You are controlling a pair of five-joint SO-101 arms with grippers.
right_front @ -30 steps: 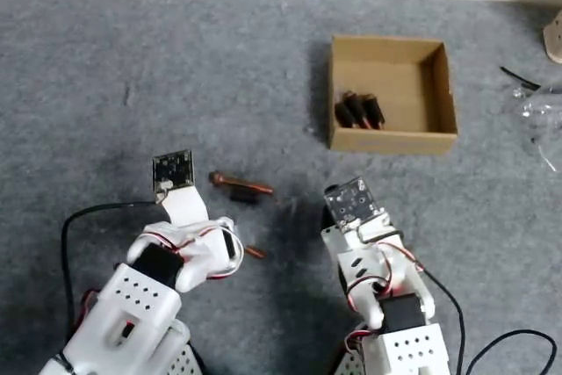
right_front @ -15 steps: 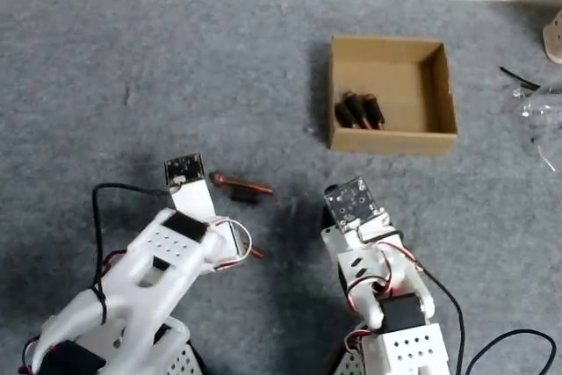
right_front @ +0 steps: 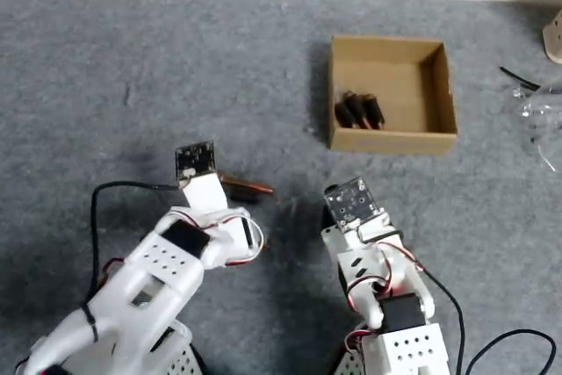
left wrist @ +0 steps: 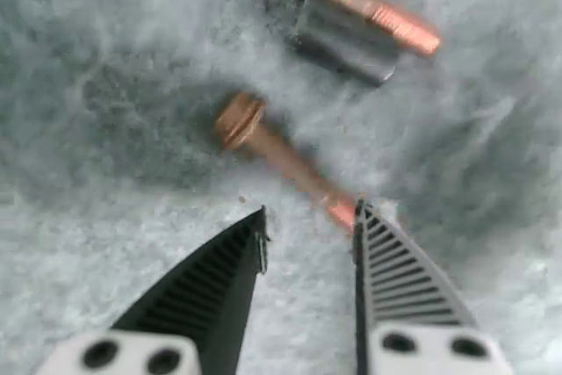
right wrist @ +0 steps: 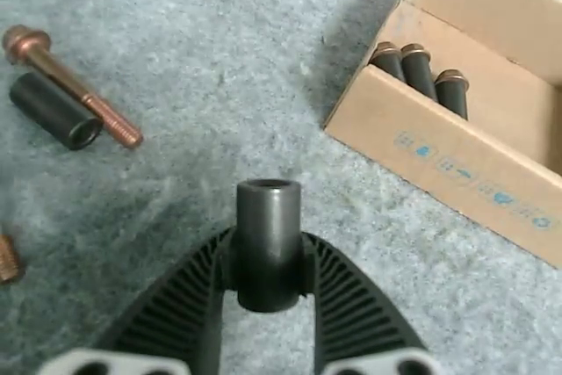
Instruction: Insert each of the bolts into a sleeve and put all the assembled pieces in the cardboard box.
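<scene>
In the high view, a brown cardboard box (right_front: 392, 140) sits on the grey felt-covered bench (right_front: 132, 59) with three assembled pieces (right_front: 358, 110) lying inside. A long copper bolt (right_front: 250, 185) lies by the left arm.

In the left wrist view, the left gripper (left wrist: 311, 211) has its fingers spread and empty. A second copper bolt (left wrist: 281, 154) lies just ahead, its threaded end at one fingertip.

In the right wrist view, the right gripper (right wrist: 268, 248) has its fingers clamped on a black cylindrical sleeve (right wrist: 267, 208). A loose black sleeve (right wrist: 53, 110) lies beside the long copper bolt.
</scene>
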